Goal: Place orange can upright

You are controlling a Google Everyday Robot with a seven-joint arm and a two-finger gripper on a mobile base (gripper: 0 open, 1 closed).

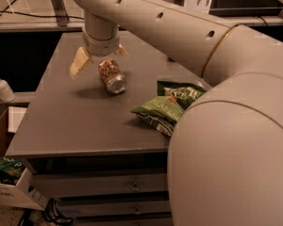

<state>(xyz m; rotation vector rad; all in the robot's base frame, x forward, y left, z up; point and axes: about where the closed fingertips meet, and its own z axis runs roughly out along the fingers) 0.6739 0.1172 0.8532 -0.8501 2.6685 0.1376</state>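
Observation:
The orange can (112, 75) lies on its side on the grey table (70, 121), left of the middle, with a silver end facing me. My gripper (100, 58) hangs just above the can's far end. It is open, with one cream finger (79, 63) left of the can and the other (120, 51) to the right behind it. The fingers straddle the can without closing on it.
One green chip bag lies right of the can. My arm fills the right side and hides the far right of the table. A white pump bottle (0, 86) and a cardboard box (1, 134) stand left of the table. Drawers (104, 187) are under the tabletop.

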